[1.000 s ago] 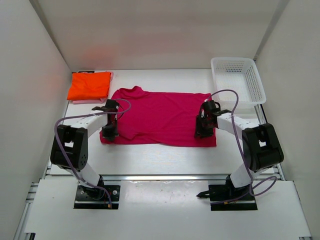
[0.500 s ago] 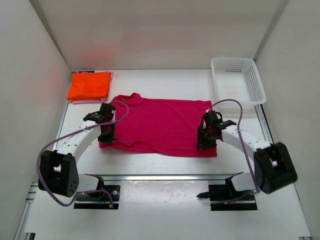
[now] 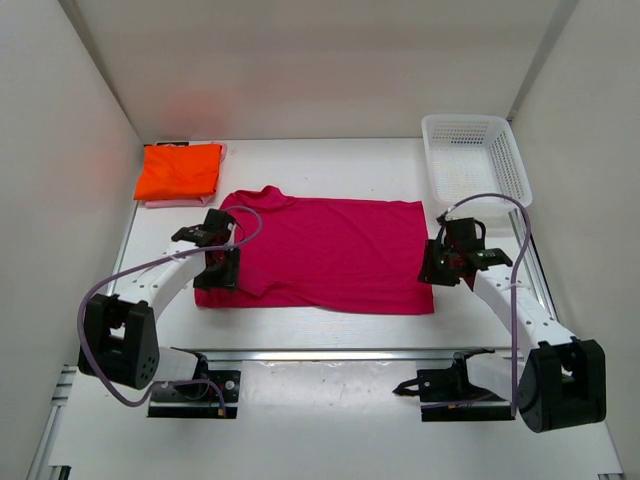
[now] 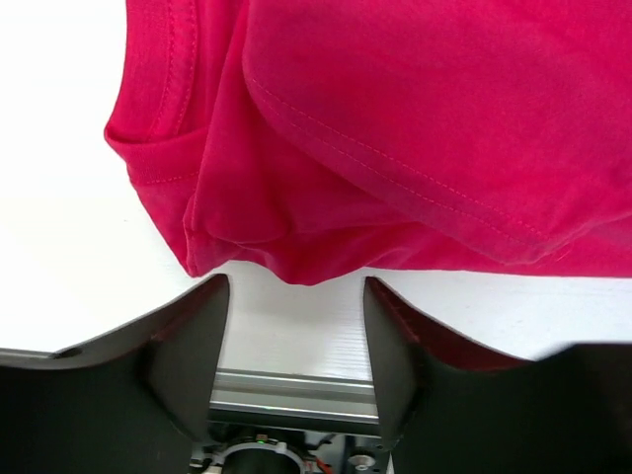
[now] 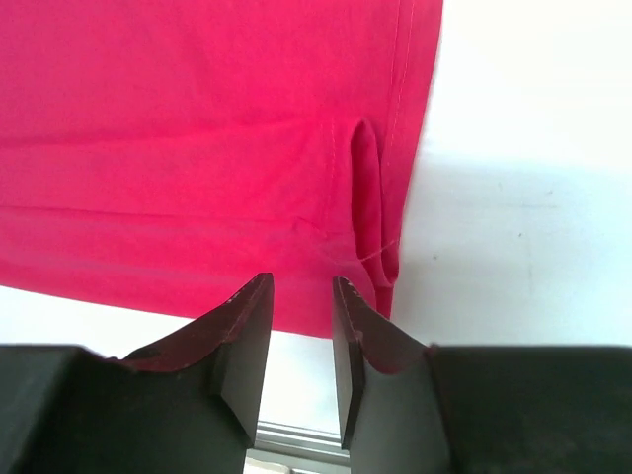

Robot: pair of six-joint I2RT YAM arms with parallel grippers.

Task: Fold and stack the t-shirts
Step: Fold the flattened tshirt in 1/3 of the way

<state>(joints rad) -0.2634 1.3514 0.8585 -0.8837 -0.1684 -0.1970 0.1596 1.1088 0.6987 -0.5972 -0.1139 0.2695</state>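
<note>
Both claws have let go: left claw (image 4: 296,296) and right claw (image 5: 301,288) hang released and empty at the ends of the magenta shirt (image 3: 330,255), spread flat mid-table (image 3: 330,165), so folding likely starts by regripping an edge.

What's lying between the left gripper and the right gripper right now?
The large deep magenta fabric t-shirt, spread flat on the white table, spans the stretch from left gripper to right gripper; the top external view shows it.
</note>
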